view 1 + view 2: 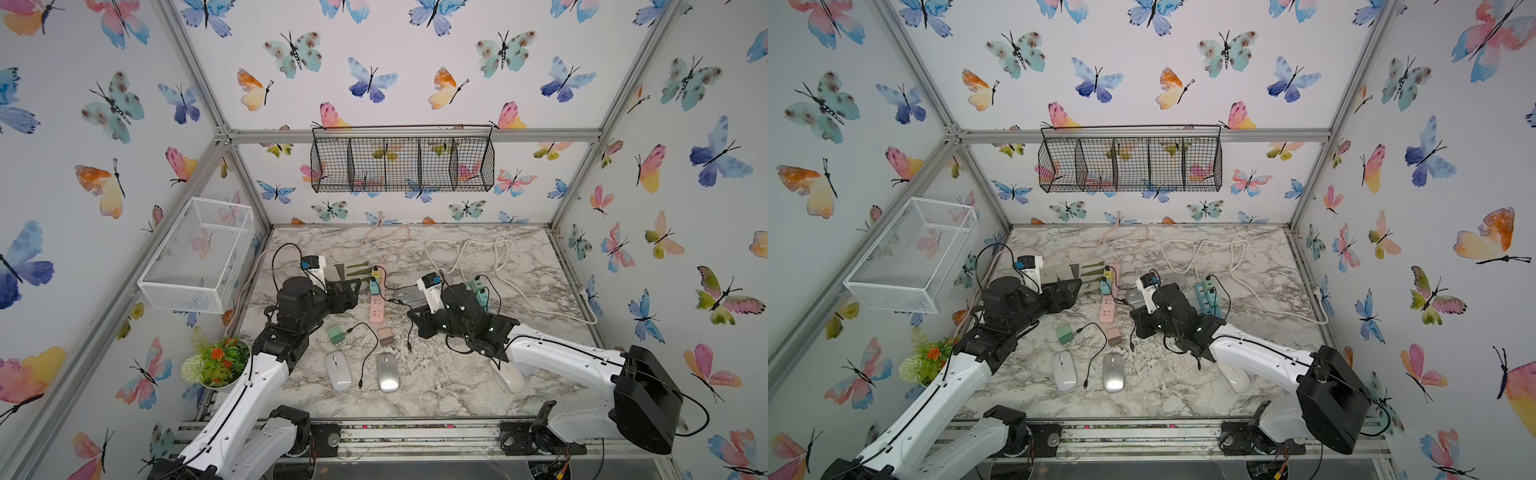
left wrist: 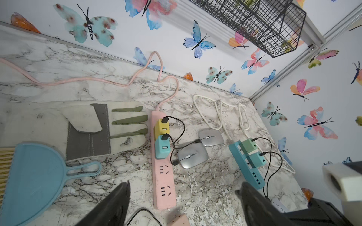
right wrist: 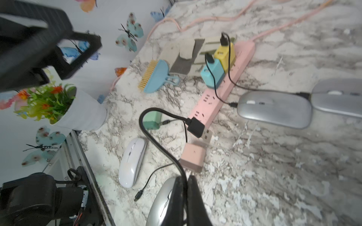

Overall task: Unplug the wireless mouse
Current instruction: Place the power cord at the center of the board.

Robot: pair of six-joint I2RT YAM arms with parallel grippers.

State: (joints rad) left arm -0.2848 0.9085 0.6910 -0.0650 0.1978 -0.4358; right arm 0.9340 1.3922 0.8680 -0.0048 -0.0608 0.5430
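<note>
Hovering low over a marble table [image 1: 540, 266] crowded with chargers, two robot arms work at freeing a wireless mouse from its lead. In both top views the right gripper [image 1: 412, 316] sits near the centre with a thin black cable [image 1: 409, 332] hanging from it, the loose end close to a pink charger [image 1: 385, 336]. The left gripper [image 1: 1077, 291] hangs beside the pink power strip [image 1: 1108, 309], holding nothing. A white mouse [image 1: 338, 370] and a silver mouse [image 1: 387, 372] lie toward the front edge, with another loose lead between them. The left wrist view shows that arm's fingers [image 2: 117, 201] spread wide above the strip. Beyond them a cabled mouse [image 2: 193, 157] and its twin [image 2: 210, 137] sit wired to a yellow charger [image 2: 161, 128] and a teal charger [image 2: 162, 147]. The right wrist view shows the fingertips [image 3: 195, 199] pressed together on the black cable, whose USB plug [image 3: 197, 127] dangles free just above the pink charger. Which mouse it served cannot be told. By the look of it, such a mouse is light, with a smooth, slippery shell likely to skate across the marble if tugged. The cord is limp and thin and easily strained. The sound place to grip is the stiff plug housing at the mouse's nose, with the shell pinned across its flanks.
</note>
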